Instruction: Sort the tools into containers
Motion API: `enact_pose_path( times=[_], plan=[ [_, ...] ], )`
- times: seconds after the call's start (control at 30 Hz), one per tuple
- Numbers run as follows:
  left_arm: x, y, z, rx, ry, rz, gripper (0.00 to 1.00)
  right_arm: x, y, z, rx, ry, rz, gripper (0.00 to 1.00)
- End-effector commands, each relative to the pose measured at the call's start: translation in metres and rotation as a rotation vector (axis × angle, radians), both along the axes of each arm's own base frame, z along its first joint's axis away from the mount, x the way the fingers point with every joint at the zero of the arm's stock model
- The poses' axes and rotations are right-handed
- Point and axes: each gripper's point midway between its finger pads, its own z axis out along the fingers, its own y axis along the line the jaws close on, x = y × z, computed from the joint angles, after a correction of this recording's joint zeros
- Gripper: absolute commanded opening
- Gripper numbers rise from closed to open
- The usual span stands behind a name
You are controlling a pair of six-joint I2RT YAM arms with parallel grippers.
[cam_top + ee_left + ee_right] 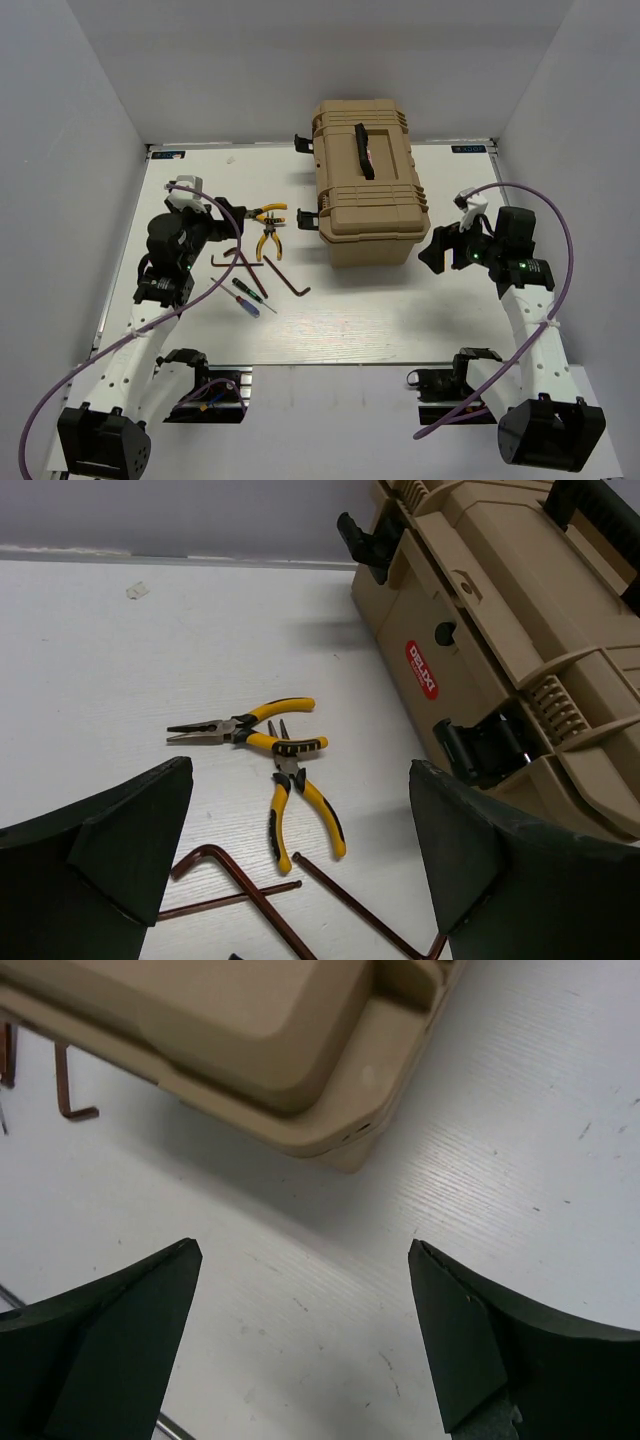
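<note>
Tan toolbox (368, 185) stands mid-table, lid down. 2 yellow-handled pliers (268, 228), brown hex keys (285, 278) and 2 screwdrivers (246, 289) lie just left of it. Left gripper (300, 768) and right gripper (300, 1247) both gape wide, holding nothing.

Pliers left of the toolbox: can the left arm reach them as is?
Probably yes: the open left end effector faces the pliers, which lie on bare table clear of the toolbox, nothing between.

Robot lab bench, white table (400, 320), plain white enclosure walls (300, 60), cabled left arm (170, 250) and right arm (520, 262) bolted on
</note>
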Motion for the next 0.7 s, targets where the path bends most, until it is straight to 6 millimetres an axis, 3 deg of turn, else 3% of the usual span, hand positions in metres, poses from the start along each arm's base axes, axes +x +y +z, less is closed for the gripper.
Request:
enact_pose_path(
  times=[0.0, 0.17, 0.23, 0.27, 0.3, 0.33, 0.37, 0.4, 0.43, 0.5, 0.53, 0.6, 0.63, 0.67],
  plan=[
    [-0.001, -0.007, 0.010, -0.023, -0.024, -0.037, 0.99, -0.011, 0.007, 0.013, -0.002, -0.022, 0.083, 0.90],
    [0.002, -0.011, 0.003, -0.022, 0.005, -0.056, 0.99, -0.025, 0.022, 0.030, 0.027, -0.037, 0.216, 0.90],
    [0.003, -0.013, 0.001, -0.021, 0.019, -0.065, 0.94, -0.022, 0.025, 0.042, 0.041, -0.051, 0.223, 0.82],
    [0.006, -0.013, 0.001, -0.020, 0.024, -0.065, 0.88, -0.019, 0.026, 0.051, 0.051, -0.046, 0.226, 0.54],
    [0.004, -0.015, -0.001, -0.020, 0.033, -0.074, 0.82, -0.016, 0.027, 0.067, 0.064, -0.056, 0.224, 0.36],
    [0.006, -0.017, -0.006, -0.020, 0.047, -0.083, 0.64, -0.014, 0.029, 0.073, 0.072, -0.049, 0.224, 0.23],
    [0.008, -0.017, -0.004, -0.020, 0.048, -0.083, 0.51, -0.005, 0.033, 0.091, 0.104, -0.039, 0.231, 0.03],
    [0.008, -0.018, -0.004, -0.021, 0.049, -0.092, 0.35, -0.003, 0.036, 0.096, 0.114, -0.035, 0.241, 0.00],
    [0.008, -0.019, -0.010, -0.019, 0.070, -0.092, 0.12, 0.003, 0.039, 0.097, 0.120, -0.020, 0.251, 0.00],
    [0.010, -0.021, -0.010, -0.020, 0.075, -0.102, 0.00, 0.017, 0.044, 0.114, 0.117, -0.051, 0.247, 0.00],
    [0.012, -0.021, -0.015, -0.019, 0.089, -0.102, 0.00, 0.027, 0.043, 0.113, 0.116, -0.040, 0.227, 0.00],
    [0.013, -0.023, -0.019, -0.019, 0.101, -0.114, 0.02, 0.052, 0.057, 0.120, 0.103, -0.052, 0.206, 0.11],
    [0.015, -0.023, -0.021, -0.018, 0.115, -0.114, 0.08, 0.062, 0.060, 0.131, 0.101, -0.073, 0.194, 0.19],
    [0.014, -0.025, -0.021, -0.020, 0.115, -0.126, 0.33, 0.087, 0.060, 0.113, 0.080, -0.016, 0.145, 0.27]
  ],
)
